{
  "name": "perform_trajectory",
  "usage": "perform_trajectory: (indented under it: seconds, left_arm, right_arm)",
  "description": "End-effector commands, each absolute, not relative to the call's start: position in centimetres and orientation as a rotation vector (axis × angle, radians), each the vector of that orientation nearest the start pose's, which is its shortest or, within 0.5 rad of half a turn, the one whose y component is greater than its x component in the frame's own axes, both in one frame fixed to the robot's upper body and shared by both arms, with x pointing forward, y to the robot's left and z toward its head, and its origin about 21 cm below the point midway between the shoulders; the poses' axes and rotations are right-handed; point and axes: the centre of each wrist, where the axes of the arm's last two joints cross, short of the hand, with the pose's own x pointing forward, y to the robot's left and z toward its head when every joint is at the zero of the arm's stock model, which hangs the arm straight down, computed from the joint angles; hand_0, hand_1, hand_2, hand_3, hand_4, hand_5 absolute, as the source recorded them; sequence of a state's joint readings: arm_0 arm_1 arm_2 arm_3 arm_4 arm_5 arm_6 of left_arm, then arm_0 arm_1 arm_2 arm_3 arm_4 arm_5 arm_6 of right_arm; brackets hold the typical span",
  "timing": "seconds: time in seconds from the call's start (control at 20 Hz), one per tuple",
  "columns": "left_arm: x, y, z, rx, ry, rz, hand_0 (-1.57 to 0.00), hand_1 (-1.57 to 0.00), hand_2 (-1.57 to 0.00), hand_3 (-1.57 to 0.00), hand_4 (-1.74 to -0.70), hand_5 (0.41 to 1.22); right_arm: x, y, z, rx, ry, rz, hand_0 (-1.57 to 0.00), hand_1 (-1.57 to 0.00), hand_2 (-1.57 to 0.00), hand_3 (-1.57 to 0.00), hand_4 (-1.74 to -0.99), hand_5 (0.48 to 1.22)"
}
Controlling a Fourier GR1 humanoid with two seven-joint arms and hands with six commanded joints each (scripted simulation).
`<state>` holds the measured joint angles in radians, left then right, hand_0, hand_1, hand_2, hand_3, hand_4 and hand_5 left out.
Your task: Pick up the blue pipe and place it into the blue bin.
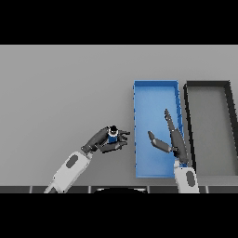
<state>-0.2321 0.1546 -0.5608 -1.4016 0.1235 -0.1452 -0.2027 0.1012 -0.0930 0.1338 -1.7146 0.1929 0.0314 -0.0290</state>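
Both thumb and fingers point(122, 135) of the left hand point(108, 141) curl round the blue pipe point(112, 134).

Workshop-type bench: grey table point(60, 93) w/ sorting bins point(155, 86).

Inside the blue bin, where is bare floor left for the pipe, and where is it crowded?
The blue bin is bare in its far half. Its near half is crowded by the open right hand. The left hand holds the blue pipe left of the bin.
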Motion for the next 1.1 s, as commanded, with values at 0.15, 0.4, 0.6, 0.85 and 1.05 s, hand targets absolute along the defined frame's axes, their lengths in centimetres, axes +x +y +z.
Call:
perform_trajectory:
  seconds: [0.15,0.4,0.6,0.85,1.05]
  left_arm:
    - [26.2,11.4,2.1,-0.614,-1.701,-0.673,-1.54,-1.55,-1.55,-1.47,-1.73,1.211]
    - [26.0,10.9,4.4,-0.592,-1.677,-0.735,-1.56,-1.56,-1.56,-1.49,-1.74,1.218]
    - [25.8,10.9,4.2,-0.584,-1.659,-0.752,-1.57,-1.57,-1.57,-1.5,-1.74,1.219]
    - [26.2,10.8,4.2,-0.585,-1.651,-0.755,-1.57,-1.57,-1.57,-1.5,-1.74,1.22]
    - [25.9,10.6,4.3,-0.586,-1.648,-0.76,-1.57,-1.57,-1.57,-1.5,-1.74,1.22]
  right_arm:
    - [22.2,-23.3,1.2,-0.132,-1.635,0.323,0.0,0.0,0.0,0.0,-1.164,0.602]
    - [21.6,-23.5,1.3,-0.136,-1.665,0.32,0.0,0.0,0.0,0.0,-1.136,0.604]
    - [21.5,-23.3,1.4,-0.14,-1.653,0.314,0.0,0.0,0.0,0.0,-1.141,0.605]
    - [20.6,-23.4,1.7,-0.097,-1.665,0.274,0.0,0.0,0.0,0.0,-1.186,0.615]
    - [21.4,-24.9,5.6,0.207,-1.764,0.305,0.0,0.0,0.0,0.0,-1.231,0.572]
